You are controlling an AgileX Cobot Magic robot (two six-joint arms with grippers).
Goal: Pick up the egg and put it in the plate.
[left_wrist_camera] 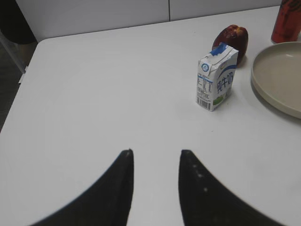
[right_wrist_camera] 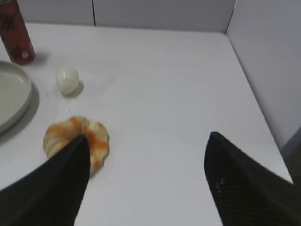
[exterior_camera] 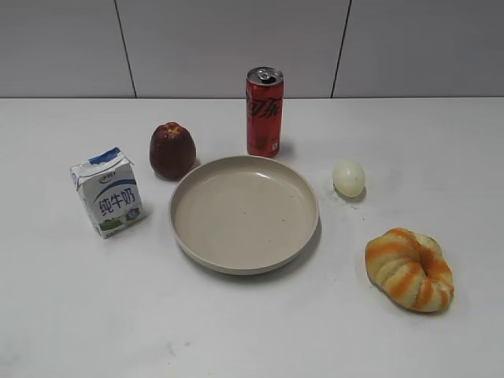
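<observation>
Matt beige plate (exterior_camera: 244, 213), plain and smooth, looking like ceramic or plastic, with raised rim. Right of the plate: pale cream egg (exterior_camera: 349, 178), smooth, faintly glossy shell. Behind the plate: red can (exterior_camera: 264, 112), glossy printed metal with bare silvery top. Left of the plate: printed paper milk carton (exterior_camera: 107, 191), smooth, slight sheen; dark red fruit (exterior_camera: 172, 150), dull skin, smooth. Right and nearer than the plate: orange-striped bread ring (exterior_camera: 409, 269), soft-looking, matt crust. Beneath the plate: white table (exterior_camera: 252, 331), smooth, matt. Black, matt gripper fingers (left_wrist_camera: 202, 193), finely textured.
</observation>
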